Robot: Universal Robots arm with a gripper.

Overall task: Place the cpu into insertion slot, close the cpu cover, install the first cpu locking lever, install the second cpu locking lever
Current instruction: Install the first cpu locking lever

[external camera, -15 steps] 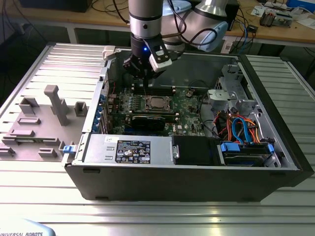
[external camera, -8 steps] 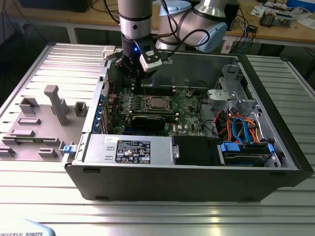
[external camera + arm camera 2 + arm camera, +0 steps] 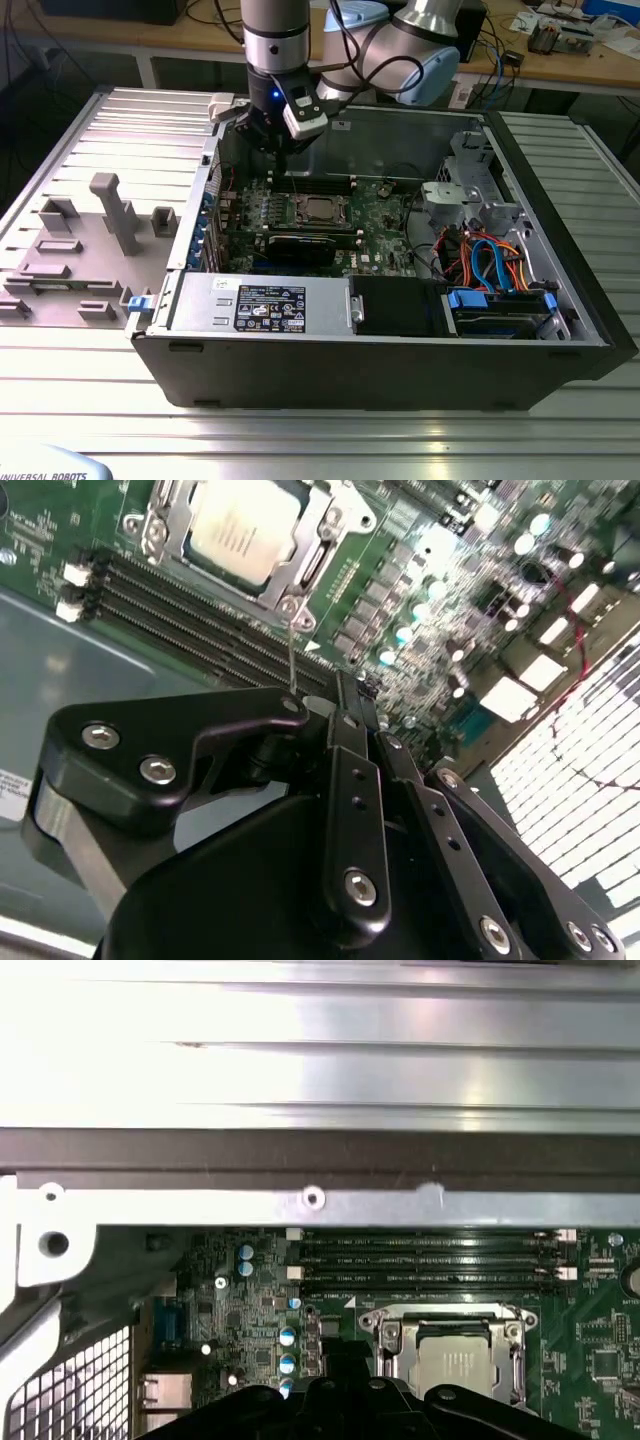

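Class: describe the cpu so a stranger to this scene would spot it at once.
Look into the open black case at the green motherboard. Near its middle, beside the long dark memory slots, sits the cpu: the only flat square with a dull silver top, framed in shiny metal.

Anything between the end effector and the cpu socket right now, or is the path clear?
Nothing visible blocks it. The end effector hangs over the memory slots beside the cover, which lies over the cpu. In the second wrist view one thin lever stands up from the cover's corner toward the end effector.
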